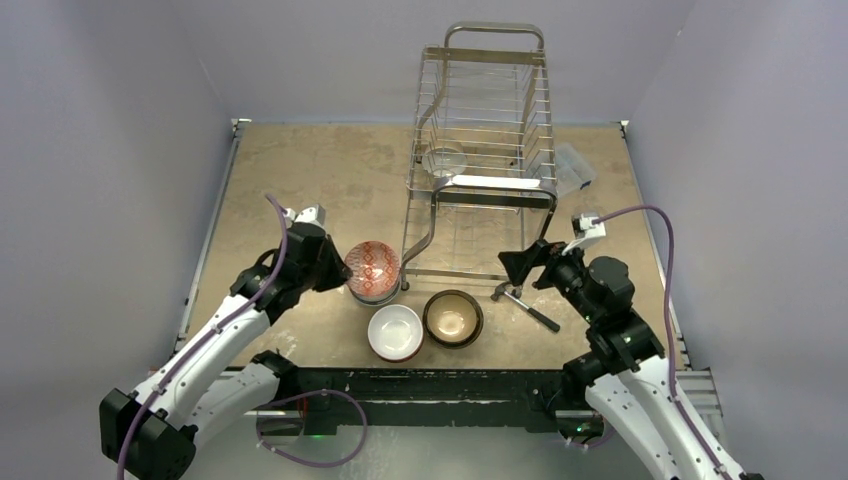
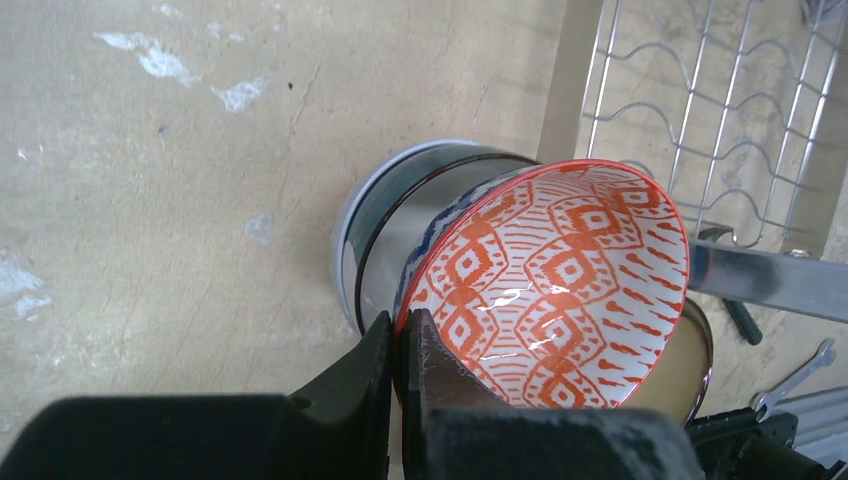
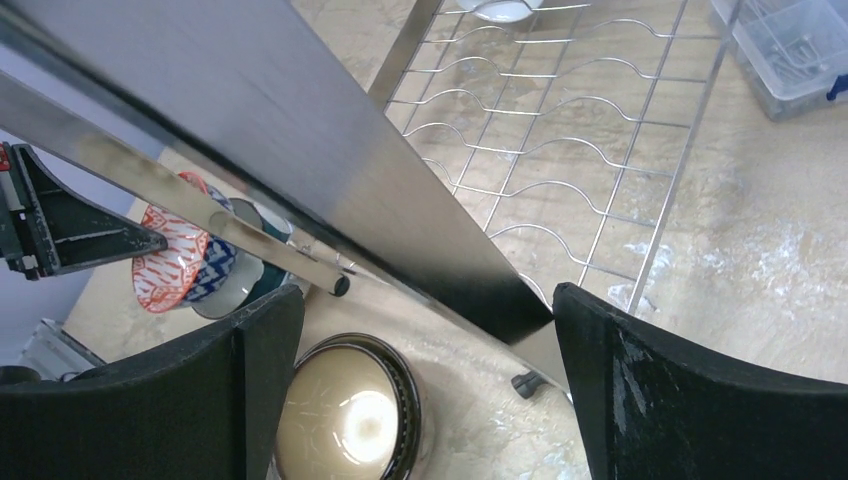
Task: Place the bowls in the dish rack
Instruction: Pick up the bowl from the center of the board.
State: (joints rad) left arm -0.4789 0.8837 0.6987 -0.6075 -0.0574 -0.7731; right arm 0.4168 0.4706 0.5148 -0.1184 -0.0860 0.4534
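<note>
- The top view looks down from above and behind both arm bases, taking in the whole desk (image 1: 300, 170) and the dish rack (image 1: 485, 120).
- The left wrist view sits close over the red-patterned bowl (image 2: 560, 280), facing the rack's lower wires.
- The right wrist view looks down from close against the rack's frame, and shares that bowl and the brown bowl (image 3: 345, 410) with the top view.
</note>
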